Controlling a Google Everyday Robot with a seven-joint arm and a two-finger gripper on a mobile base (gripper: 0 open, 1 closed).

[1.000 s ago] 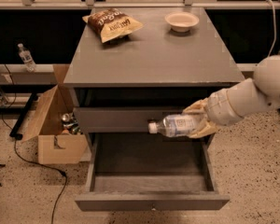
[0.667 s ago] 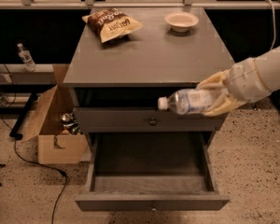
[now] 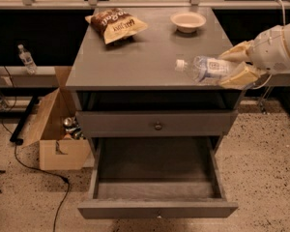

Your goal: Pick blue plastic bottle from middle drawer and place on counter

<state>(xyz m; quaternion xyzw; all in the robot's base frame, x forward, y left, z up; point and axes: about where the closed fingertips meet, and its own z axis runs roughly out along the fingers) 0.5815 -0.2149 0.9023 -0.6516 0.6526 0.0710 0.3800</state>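
Note:
My gripper [image 3: 232, 65] comes in from the right and is shut on the blue plastic bottle [image 3: 205, 68]. The bottle is clear with a white cap and lies sideways, cap pointing left. It hangs just above the front right part of the grey counter [image 3: 135, 57]. The middle drawer [image 3: 157, 175] stands pulled open below, and its dark floor is bare.
A chip bag [image 3: 115, 24] lies at the counter's back left and a pale bowl [image 3: 187, 21] at the back right. A shut drawer front with a round knob [image 3: 158, 126] sits under the counter. An open cardboard box [image 3: 58, 129] stands on the floor at left.
My gripper has lifted the bottle from in front of the knobbed drawer up to counter height, over the front right edge.

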